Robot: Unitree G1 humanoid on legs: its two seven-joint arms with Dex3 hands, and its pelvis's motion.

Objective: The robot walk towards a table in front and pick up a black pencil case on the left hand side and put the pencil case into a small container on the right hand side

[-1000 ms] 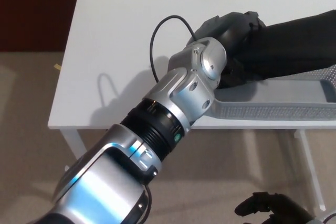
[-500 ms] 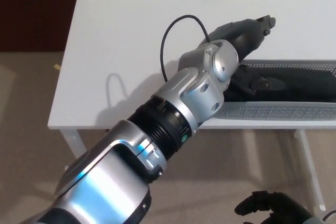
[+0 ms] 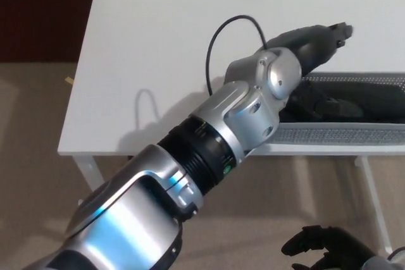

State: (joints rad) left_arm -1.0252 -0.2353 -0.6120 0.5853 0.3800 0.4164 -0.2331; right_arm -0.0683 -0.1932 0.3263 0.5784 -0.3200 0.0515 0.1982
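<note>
The black pencil case [image 3: 361, 98] lies flat inside the grey mesh container [image 3: 342, 135] at the right front of the white table [image 3: 145, 49]. My left hand [image 3: 313, 45] reaches across from the lower left and hovers just above the container's left end, open, its fingers spread and holding nothing. One fingertip points right over the far rim. My right hand [image 3: 329, 248] hangs low at the bottom right, below the table's edge, dark fingers loosely curled.
A black cable [image 3: 221, 42] loops up from my left wrist over the tabletop. A dark red panel [image 3: 44, 11] stands to the table's left. Beige carpet [image 3: 31, 175] lies in front, with white table legs [image 3: 373, 200] under the container.
A second ago my left hand held the pencil case above the container. It let go; the case now lies in the container, and the hand has opened and drifted right.
</note>
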